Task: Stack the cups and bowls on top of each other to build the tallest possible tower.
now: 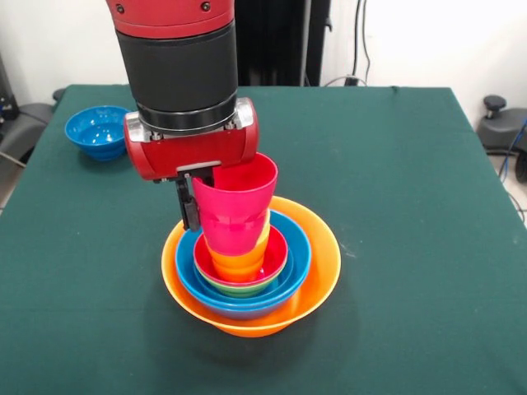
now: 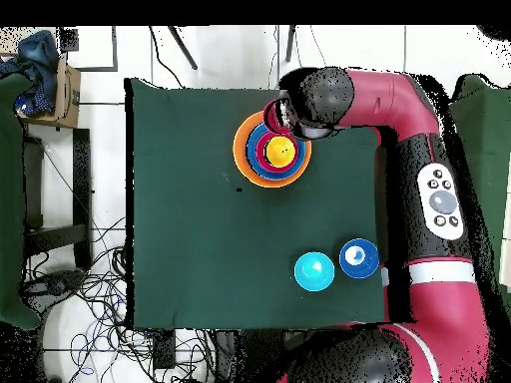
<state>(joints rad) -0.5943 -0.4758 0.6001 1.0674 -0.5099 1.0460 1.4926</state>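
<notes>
The tower stands near the table's middle. Its base is the large orange bowl (image 1: pixel 319 276) (image 2: pixel 243 150), holding a blue bowl (image 1: pixel 298 253), a green bowl (image 1: pixel 239 289) and a red bowl (image 1: pixel 280 257). An orange cup (image 1: pixel 239 263) stands in the red bowl, with a yellow edge showing beside it. A red/pink cup (image 1: pixel 239 206) hangs from my gripper, clear of the orange cup, leaning slightly. My gripper (image 1: pixel 196 214) comes down from above and is shut on the red cup's left wall. One black finger (image 1: pixel 188 207) is outside the cup; the other is hidden inside.
A dark-blue bowl (image 1: pixel 99 132) (image 2: pixel 358 257) sits apart near the robot's side of the green table (image 1: pixel 412 206). A light-blue bowl (image 2: pixel 313 270) lies beside it in the overhead view, hidden behind the arm in the front view. The arm's wrist (image 2: pixel 319 95) covers the tower's edge.
</notes>
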